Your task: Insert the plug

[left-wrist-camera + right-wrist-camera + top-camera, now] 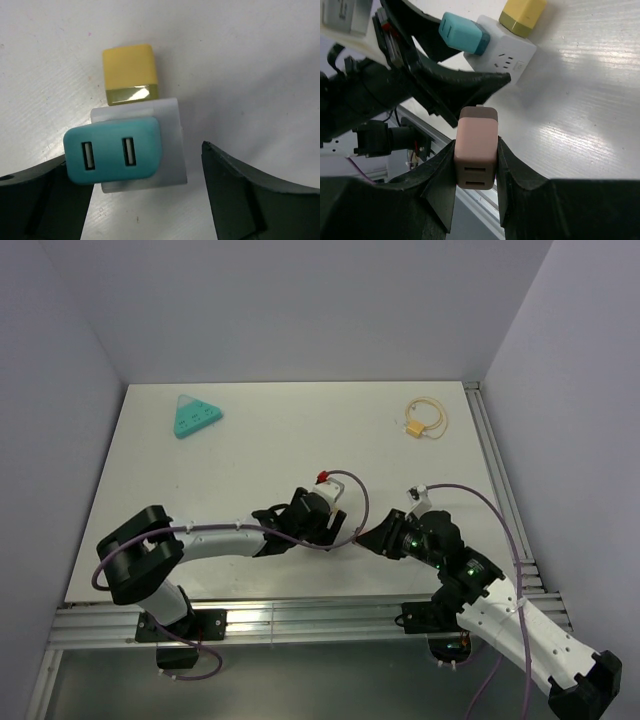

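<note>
Overhead view bright and even, soft shadows only. Right wrist: streaky white glare across the tabletop (590, 85), dark tool fingers (437, 192) up close going soft. Left wrist crisp, a glint on the yellow plug (131, 93).

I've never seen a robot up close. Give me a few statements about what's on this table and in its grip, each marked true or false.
1. The right tool grips a pink plastic charger block with two USB slots. True.
2. The teal USB charger lies loose on the table. False: it is plugged into the white socket cube.
3. A yellow plug sits in another side of that cube. True.
4. The pink charger is plugged into the cube. False: it is held apart from it.
5. A teal triangular object lies at the table's far right. False: it lies far left; a coiled yellowish cable lies far right.
</note>
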Available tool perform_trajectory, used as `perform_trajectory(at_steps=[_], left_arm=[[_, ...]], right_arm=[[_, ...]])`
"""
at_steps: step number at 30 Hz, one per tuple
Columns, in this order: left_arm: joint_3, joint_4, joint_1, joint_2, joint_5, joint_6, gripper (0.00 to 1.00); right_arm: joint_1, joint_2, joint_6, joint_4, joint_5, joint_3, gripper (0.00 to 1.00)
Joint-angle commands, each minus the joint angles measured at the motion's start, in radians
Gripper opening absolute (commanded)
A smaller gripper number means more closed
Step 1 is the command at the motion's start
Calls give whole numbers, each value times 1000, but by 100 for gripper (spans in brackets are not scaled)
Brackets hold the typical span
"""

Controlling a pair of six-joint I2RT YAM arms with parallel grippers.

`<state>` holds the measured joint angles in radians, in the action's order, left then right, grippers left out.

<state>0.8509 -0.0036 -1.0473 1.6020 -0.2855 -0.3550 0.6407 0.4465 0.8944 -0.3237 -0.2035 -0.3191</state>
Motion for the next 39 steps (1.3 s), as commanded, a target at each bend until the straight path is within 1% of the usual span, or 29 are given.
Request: perform_trajectory(at_steps=[1,3,6,13,16,22,26,30,36,39], left_arm=[[-52,-56,-28,-25,-67,-73,88],[-93,-9,-33,-62,-58,-79,91],[-131,39,-34,-109,-67,-78,94],[-191,76,-45,-191,-132,-81,94],[-184,62,-45,-201,-155,-90,97],[-99,-21,-45,-152,-216,-105,99],[-87,-73,-45,-171,-247,-176,96],[-88,-127,-46,-224,-238,-265,86],[-110,-174,-66,-306,-213,-343,84],[-130,-168,-74,-326,-212,-348,83]], right_arm=[[-6,9,11,84,15,15,0],[-7,8,21,103,16,31,0],[-7,3,31,126,24,46,0],[-7,32,29,158,19,57,0],[-7,49,32,178,9,64,0],[-6,47,25,167,12,60,0],[-7,35,21,153,16,61,0],[-7,35,18,155,16,61,0],[-7,55,12,166,6,57,0],[-9,46,12,161,9,61,0]])
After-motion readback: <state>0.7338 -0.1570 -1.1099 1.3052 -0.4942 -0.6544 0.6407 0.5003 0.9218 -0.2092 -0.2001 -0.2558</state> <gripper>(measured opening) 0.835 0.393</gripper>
